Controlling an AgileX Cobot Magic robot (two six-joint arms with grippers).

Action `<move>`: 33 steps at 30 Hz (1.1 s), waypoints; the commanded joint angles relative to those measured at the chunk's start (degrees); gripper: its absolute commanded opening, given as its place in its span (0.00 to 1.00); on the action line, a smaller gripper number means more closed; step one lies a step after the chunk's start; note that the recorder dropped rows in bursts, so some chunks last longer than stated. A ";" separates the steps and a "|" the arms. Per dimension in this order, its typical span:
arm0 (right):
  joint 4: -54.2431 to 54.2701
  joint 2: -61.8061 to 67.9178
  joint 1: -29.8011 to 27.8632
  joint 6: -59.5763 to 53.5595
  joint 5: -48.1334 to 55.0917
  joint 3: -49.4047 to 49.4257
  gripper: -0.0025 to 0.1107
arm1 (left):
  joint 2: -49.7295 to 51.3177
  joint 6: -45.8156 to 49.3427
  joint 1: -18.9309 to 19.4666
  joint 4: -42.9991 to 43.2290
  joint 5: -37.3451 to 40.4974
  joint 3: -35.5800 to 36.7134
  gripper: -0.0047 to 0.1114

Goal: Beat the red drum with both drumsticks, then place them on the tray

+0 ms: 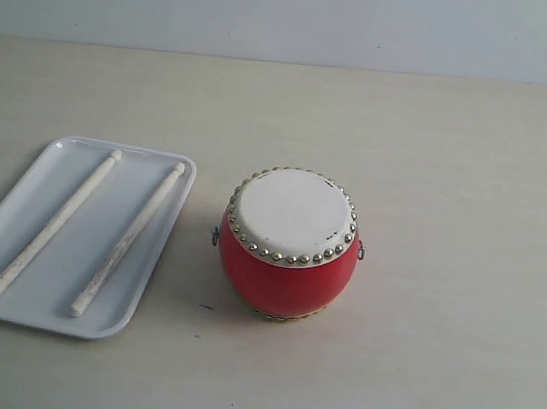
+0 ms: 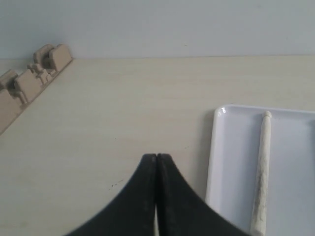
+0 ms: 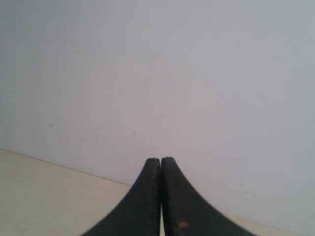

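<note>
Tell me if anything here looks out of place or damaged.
Nothing out of place: the drumsticks lie side by side in the tray, the drum stands upright beside it. The stick nearer the drum looks scuffed grey.

left hand (image 2: 156, 158) closed, empty | drumstick (image 2: 261, 172) in tray (image 2: 224, 162)

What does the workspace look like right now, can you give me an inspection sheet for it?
Surface: pale wood-grain table.
Job's things: red drum upright; both drumsticks lie side by side, apart, in the white tray left of it in the exterior view.
Clutter: beige moulded parts at the table edge.
Hands: left hand shut, empty, beside the tray; right hand shut, empty, facing the wall.
Cables: nothing seen.
Surroundings: plain pale wall.
</note>
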 commanded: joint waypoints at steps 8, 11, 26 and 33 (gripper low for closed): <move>4.99 -31.17 -19.22 6.23 9.43 20.60 0.02 | -0.31 -0.39 0.03 0.14 -0.32 0.18 0.04; 4.61 -39.26 -20.63 6.10 8.91 24.50 0.02 | -0.31 -0.39 0.03 0.14 -0.32 0.18 0.04; -37.05 -51.08 -20.63 50.49 13.55 33.01 0.02 | -0.31 -0.39 0.03 0.14 -0.32 0.18 0.04; -44.03 -51.08 -20.63 56.39 16.43 37.29 0.02 | -0.31 -0.39 0.03 0.14 -0.32 0.18 0.04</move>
